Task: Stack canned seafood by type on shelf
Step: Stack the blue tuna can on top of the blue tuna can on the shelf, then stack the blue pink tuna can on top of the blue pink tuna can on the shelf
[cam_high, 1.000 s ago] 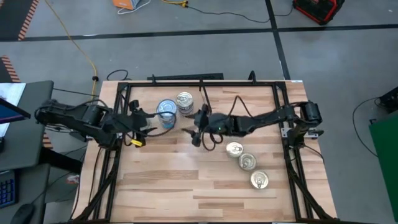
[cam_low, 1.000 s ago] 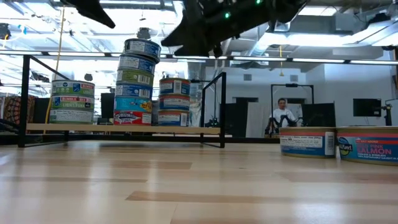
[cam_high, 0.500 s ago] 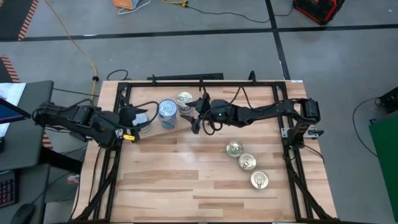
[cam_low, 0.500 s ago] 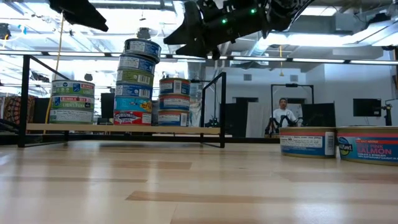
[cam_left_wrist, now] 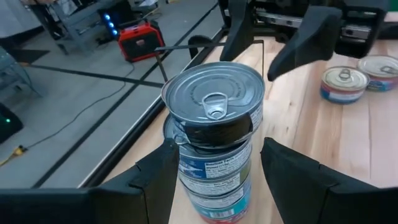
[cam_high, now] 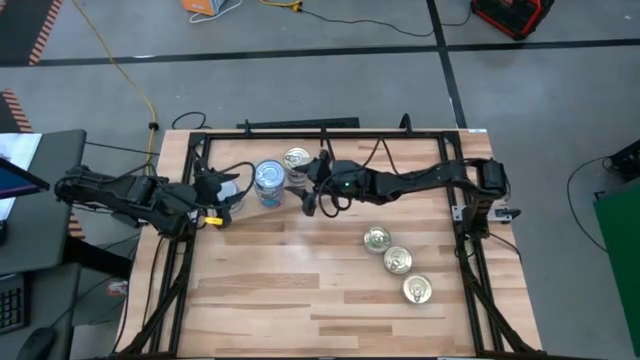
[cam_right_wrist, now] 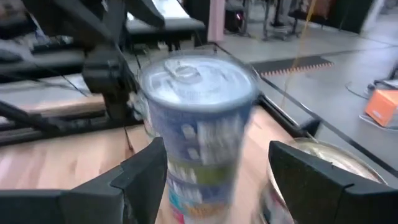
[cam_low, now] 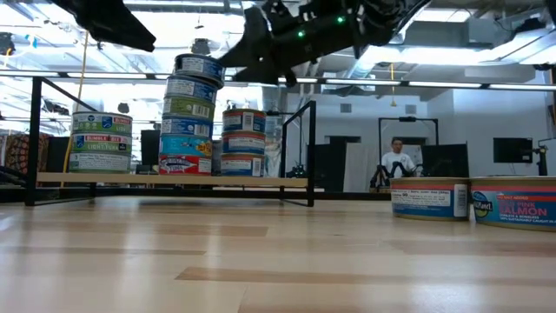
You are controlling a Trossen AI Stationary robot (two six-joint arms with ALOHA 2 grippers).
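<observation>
Spread dark fingers (cam_left_wrist: 155,177) of the left gripper (cam_high: 222,193) flank the tall leaning stack of blue-labelled, silver-lidded tins (cam_low: 191,115) without visibly touching it, while the right gripper (cam_high: 312,192) faces the same stack from the opposite side, its fingers (cam_right_wrist: 146,174) likewise apart and holding nothing. That stack stands on the light plywood shelf (cam_low: 174,180), between a shorter tin stack (cam_low: 244,142) and a low pair of green-labelled tins (cam_low: 101,142). Three gold-lidded round tins (cam_high: 397,261) lie in a diagonal row on the butcher-block tabletop (cam_high: 300,300), well apart from the shelf.

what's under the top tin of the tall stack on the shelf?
Under the top tin: five more tins, lowest on the shelf. Lids below the top are covered.
</observation>
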